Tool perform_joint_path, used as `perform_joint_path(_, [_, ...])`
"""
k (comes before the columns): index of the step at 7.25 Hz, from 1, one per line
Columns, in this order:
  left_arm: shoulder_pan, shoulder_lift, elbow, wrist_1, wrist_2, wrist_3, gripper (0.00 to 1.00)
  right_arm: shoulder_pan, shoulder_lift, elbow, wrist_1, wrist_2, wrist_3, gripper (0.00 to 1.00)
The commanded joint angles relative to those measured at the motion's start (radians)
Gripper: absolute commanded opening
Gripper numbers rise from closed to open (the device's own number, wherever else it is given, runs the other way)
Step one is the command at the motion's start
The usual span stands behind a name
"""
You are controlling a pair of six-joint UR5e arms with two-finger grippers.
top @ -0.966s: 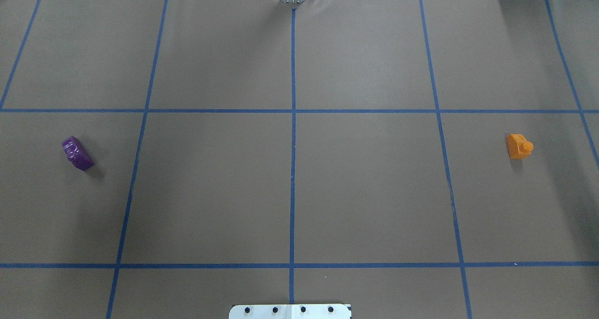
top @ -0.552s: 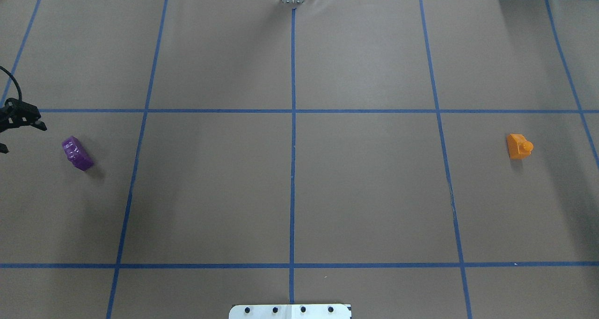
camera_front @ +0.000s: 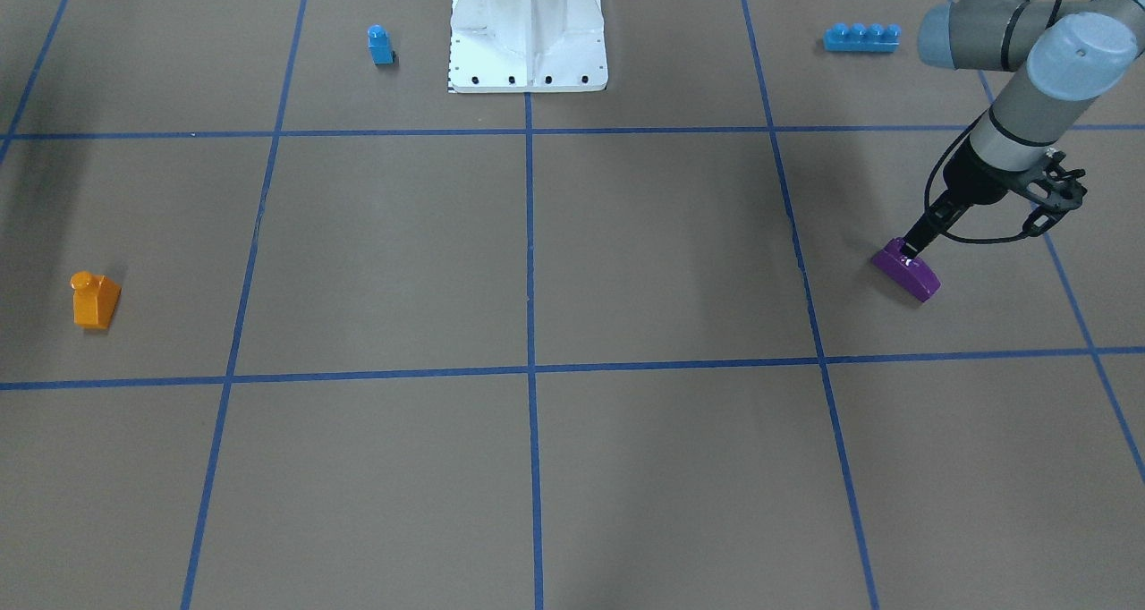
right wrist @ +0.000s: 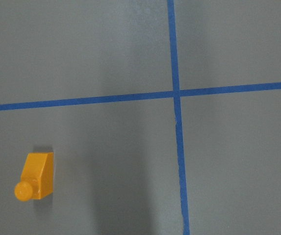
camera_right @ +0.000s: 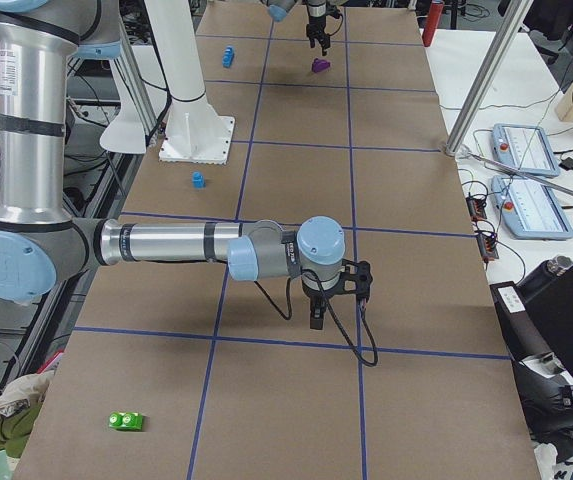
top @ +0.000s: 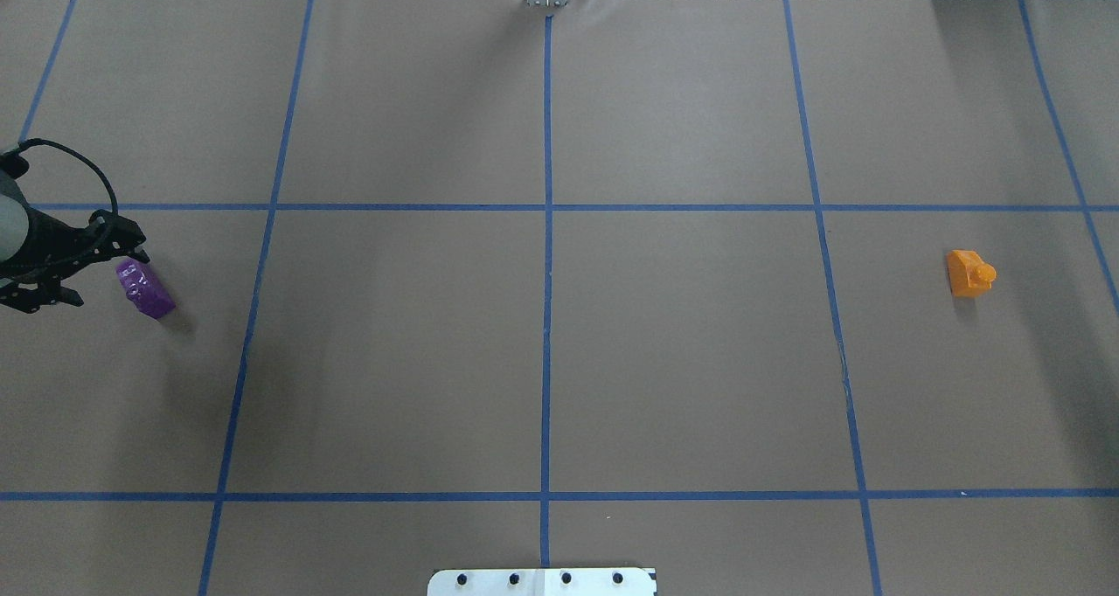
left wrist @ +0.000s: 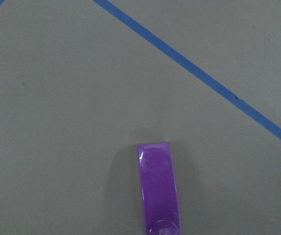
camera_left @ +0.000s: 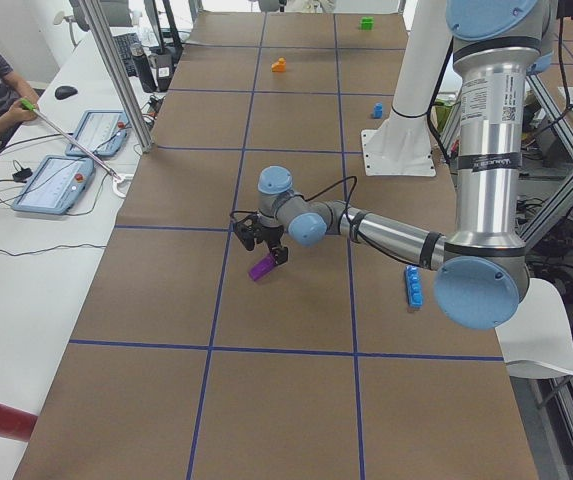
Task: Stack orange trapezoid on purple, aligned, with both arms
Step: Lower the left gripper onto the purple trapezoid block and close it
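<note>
Tool of left arm [camera_left: 263,250] hangs by purple [camera_front: 906,270] — orange trapezoid [camera_front: 94,300] apart.

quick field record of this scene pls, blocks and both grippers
glossy purple plastic wedge: on the table, robot's left side
glossy orange plastic trapezoid with one stud: on the table, robot's right side, alone
left gripper: at the purple wedge's end; contact and jaws unclear
right gripper: above the table, not yet over the orange trapezoid; jaws unclear
stacked: no
</note>
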Motion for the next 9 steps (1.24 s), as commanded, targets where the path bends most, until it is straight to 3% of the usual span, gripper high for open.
perform_joint_path(1, [0.013,-0.029,0.041,-0.001,0.007,-0.002,1.0,0.0,0.0,0.003,0.0,0.004,0.001,1.0])
perform_joint_path(6, [0.052,-0.055,0.156,-0.101,0.044,-0.004,1.0,0.0,0.009,0.003,0.0,0.007,0.003,1.0])
perform_joint_path(9, [0.066,-0.055,0.155,-0.103,0.044,-0.004,0.89,0.0,0.012,0.003,0.0,0.007,0.004,1.0])
